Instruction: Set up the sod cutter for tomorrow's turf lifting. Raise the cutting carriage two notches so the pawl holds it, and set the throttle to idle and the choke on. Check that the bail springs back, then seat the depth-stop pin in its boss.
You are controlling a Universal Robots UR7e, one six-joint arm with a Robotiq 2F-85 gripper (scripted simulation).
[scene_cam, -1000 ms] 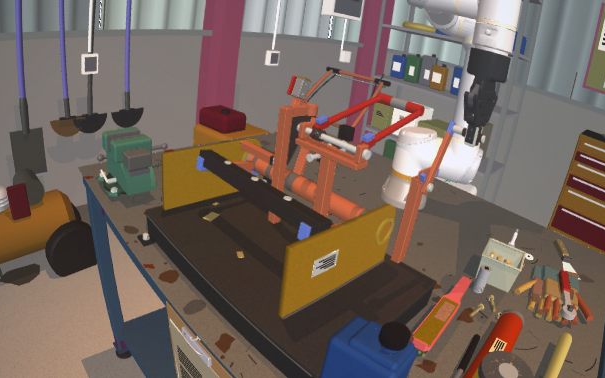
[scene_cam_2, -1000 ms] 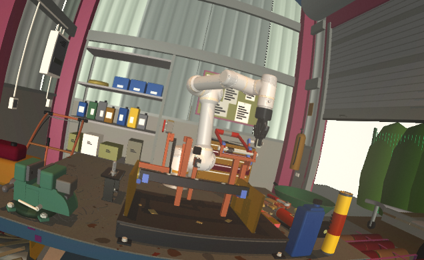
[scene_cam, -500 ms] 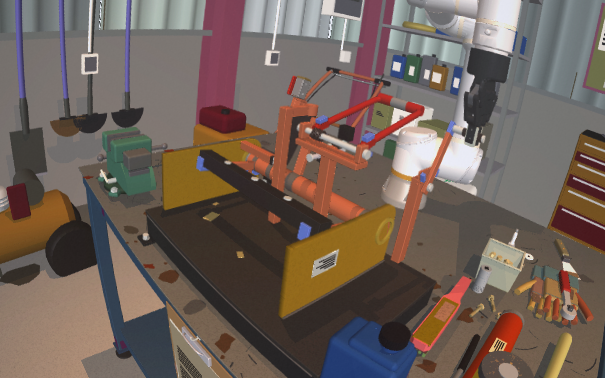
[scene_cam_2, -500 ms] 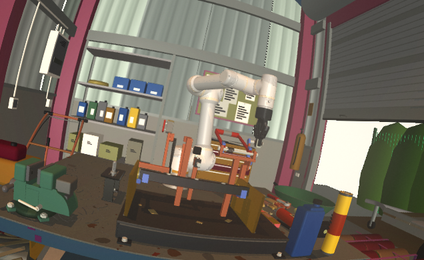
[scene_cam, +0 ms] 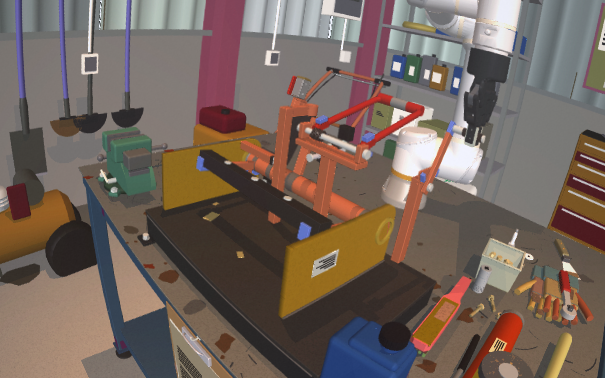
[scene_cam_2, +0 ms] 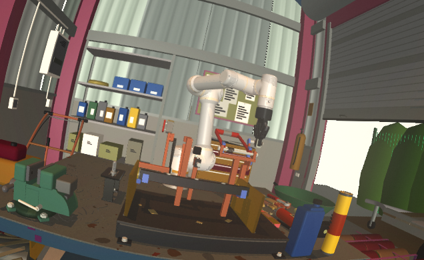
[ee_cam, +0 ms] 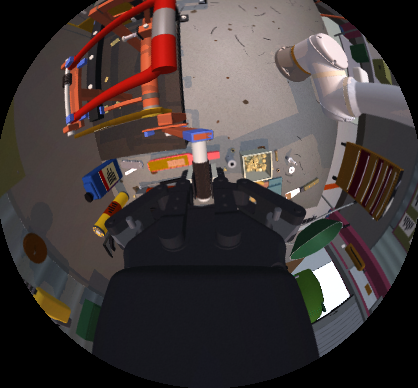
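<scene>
The sod cutter point(scene_cam: 286, 220) sits in the middle of the bench on a dark base, with yellow side plates and an orange frame. Its red bail point(scene_cam: 376, 112) arches over the top of the frame. I hold the black-and-white knob of a side lever point(ee_cam: 201, 177) in my gripper point(ee_cam: 202, 190), closed on it at the frame's right end. The lever point(scene_cam: 461, 131) sticks out from a blue bracket on the tall orange upright point(scene_cam: 418, 197). My gripper point(scene_cam: 472, 134) hangs straight down from above. A black cutting bar point(scene_cam: 261, 192) with blue end blocks crosses between the plates.
The arm's white base point(scene_cam: 431, 160) stands behind the cutter. A green vise point(scene_cam: 128, 160) sits at the bench's left end. A blue can point(scene_cam: 371, 350), a red tool point(scene_cam: 438, 315), a parts box point(scene_cam: 502, 257), gloves point(scene_cam: 556, 295) and screws lie at the right front. A red drawer cabinet point(scene_cam: 598, 200) stands right.
</scene>
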